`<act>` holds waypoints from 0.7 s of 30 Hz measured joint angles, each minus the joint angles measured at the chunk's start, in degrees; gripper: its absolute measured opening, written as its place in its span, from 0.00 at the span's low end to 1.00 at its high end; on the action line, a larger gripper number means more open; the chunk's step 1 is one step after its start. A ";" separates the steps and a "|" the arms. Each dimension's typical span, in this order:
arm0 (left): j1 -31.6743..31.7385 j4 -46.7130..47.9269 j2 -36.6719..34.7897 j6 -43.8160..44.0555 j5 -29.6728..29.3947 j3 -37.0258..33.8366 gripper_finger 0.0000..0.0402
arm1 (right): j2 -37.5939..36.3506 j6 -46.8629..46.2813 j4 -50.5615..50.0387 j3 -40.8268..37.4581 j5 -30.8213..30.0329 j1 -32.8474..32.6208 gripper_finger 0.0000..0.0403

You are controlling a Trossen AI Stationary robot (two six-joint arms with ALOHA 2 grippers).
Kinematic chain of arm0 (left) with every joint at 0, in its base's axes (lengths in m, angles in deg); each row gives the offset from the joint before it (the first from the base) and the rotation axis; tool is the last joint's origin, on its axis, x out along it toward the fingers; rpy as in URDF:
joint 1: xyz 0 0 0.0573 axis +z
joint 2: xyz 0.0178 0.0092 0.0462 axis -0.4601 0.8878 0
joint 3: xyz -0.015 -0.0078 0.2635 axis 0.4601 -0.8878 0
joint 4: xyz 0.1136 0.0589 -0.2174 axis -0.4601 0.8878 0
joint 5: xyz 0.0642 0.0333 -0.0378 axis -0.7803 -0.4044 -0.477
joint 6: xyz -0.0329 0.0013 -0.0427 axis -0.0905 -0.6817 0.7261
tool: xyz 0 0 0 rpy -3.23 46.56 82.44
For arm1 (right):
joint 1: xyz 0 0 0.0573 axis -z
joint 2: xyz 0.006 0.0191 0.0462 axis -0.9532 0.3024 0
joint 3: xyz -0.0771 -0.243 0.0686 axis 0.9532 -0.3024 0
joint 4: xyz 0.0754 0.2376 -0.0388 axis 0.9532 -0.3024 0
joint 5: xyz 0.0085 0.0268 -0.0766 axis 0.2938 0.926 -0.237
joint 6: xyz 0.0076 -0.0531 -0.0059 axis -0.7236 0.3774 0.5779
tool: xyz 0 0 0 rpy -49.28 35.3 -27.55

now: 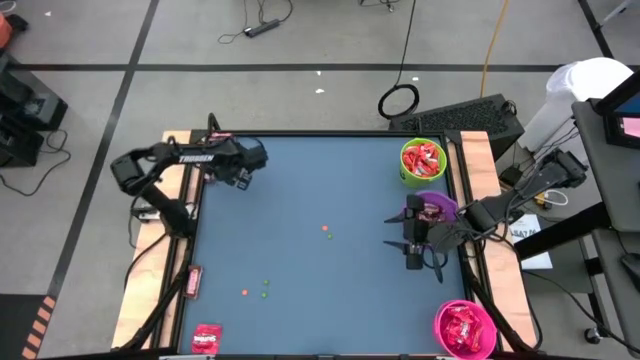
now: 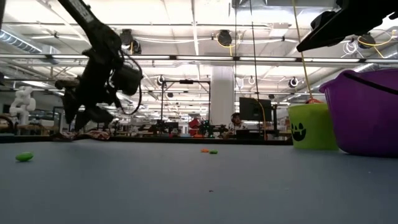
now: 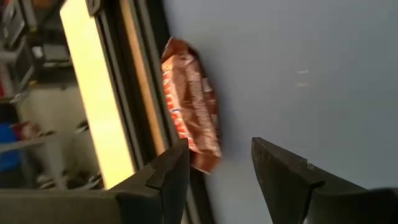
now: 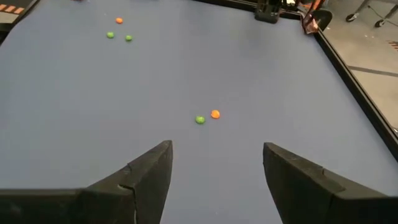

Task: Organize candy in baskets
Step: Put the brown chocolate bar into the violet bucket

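We hover our released left gripper (image 3: 217, 165) over a crinkly red foil-wrapped candy (image 3: 189, 102) against the table's black edge rail (image 3: 140, 81); it looks light and slippery, so pinch it mid-wrapper.

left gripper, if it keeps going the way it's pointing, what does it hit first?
Most likely the candy lying along the table's edge rail. The open left gripper has that wrapper just ahead between its fingers, nothing nearer showing. How high the gripper sits above it is unclear.

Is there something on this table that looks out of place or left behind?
Yes. Four candy pieces lie outside the baskets, along the left edge: two near the open left gripper, two near the front corner. Small round dots are scattered loose on the mat.
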 joint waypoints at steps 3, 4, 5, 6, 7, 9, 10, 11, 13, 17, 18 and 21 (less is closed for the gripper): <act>4.02 -0.58 2.98 -2.32 -1.19 0.00 0.45 | 0.02 -0.19 -0.02 0.00 0.00 0.00 0.59; 5.24 -1.19 3.97 -2.41 -1.51 0.00 0.45 | 0.02 -0.21 -0.02 0.00 0.00 0.00 0.59; 6.41 -1.72 4.94 -2.48 -1.81 0.00 0.45 | 0.02 -0.21 -0.02 0.00 0.00 0.00 0.59; 7.54 -2.31 5.79 -2.83 -2.08 0.00 0.45 | 0.02 -0.25 -0.02 0.00 0.00 0.00 0.59; 8.65 -2.97 6.58 -3.33 -2.31 0.00 0.45 | 0.02 -0.40 -0.02 0.00 0.00 0.00 0.59; 10.45 -4.43 8.13 -4.69 -2.27 0.02 0.45 | 0.02 -0.42 -0.03 0.00 0.00 0.00 0.59; 11.23 -5.21 8.77 -5.69 -2.04 0.02 0.45 | 0.01 -0.54 -0.02 0.00 0.00 0.00 0.59; 11.68 -5.25 9.18 -5.75 -1.64 0.17 0.45 | 0.00 -0.97 -0.02 0.00 0.00 0.00 0.59; 11.79 -5.23 9.64 -6.93 -1.16 0.24 0.45 | 0.00 -1.41 -0.08 0.00 -0.01 0.00 0.59; 11.76 -5.12 10.31 -8.53 -0.57 0.37 0.41 | 0.00 -1.48 -0.20 0.00 0.00 0.00 0.59; 11.76 -5.08 10.33 -8.53 -0.31 0.37 0.38 | 0.00 -1.48 -0.21 0.00 0.00 0.00 0.59; 11.81 -4.80 10.36 -8.78 0.13 0.35 0.28 | 0.00 -1.48 -0.19 0.00 0.00 0.00 0.59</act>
